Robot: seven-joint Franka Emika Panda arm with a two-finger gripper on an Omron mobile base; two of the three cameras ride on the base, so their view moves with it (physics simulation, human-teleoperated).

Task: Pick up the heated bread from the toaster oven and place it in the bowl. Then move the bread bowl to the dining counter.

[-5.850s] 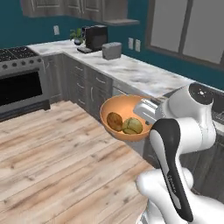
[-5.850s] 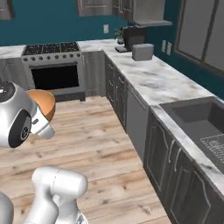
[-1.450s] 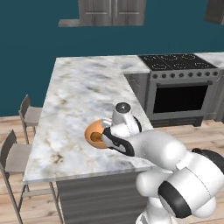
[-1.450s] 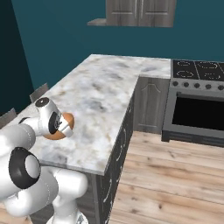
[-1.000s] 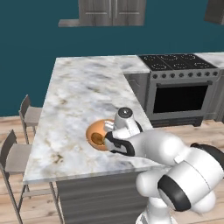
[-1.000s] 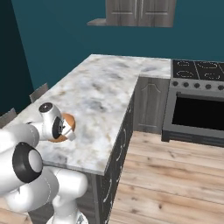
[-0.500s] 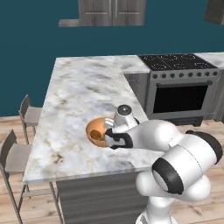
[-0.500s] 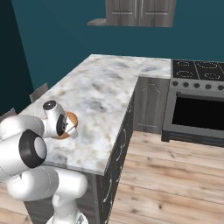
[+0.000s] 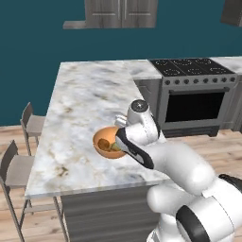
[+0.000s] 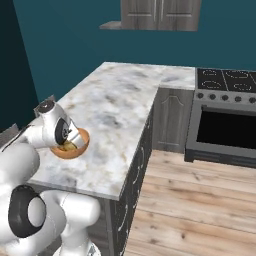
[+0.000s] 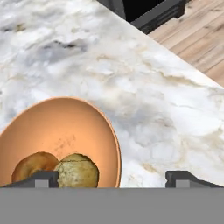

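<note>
1. Bowl (image 9: 108, 141) sits on the marble tabletop (image 9: 85, 108) of the dining island, toward its near edge, grey chairs (image 9: 30, 124) on the left side.
2. Two lumps lie inside the bowl: an olive-tan roll (image 11: 78, 171), taken for the heated bread, touching a browner lump (image 11: 35, 166) beside it.
3. Fingers (image 11: 43, 178) stand spread wide. One tip is over the bowl's inside, the other out over bare marble, so the rim lies between them; nothing looks pinched.
4. Gripper (image 11: 113, 179) hangs just over the bowl's rim.
5. Judgement: bread is in the bowl and the bowl is on the island, so both stages look done.
6. Left: back the arm clear without nudging the bowl.
7. Stove (image 9: 194, 90) stands far right, uninvolved.
</note>
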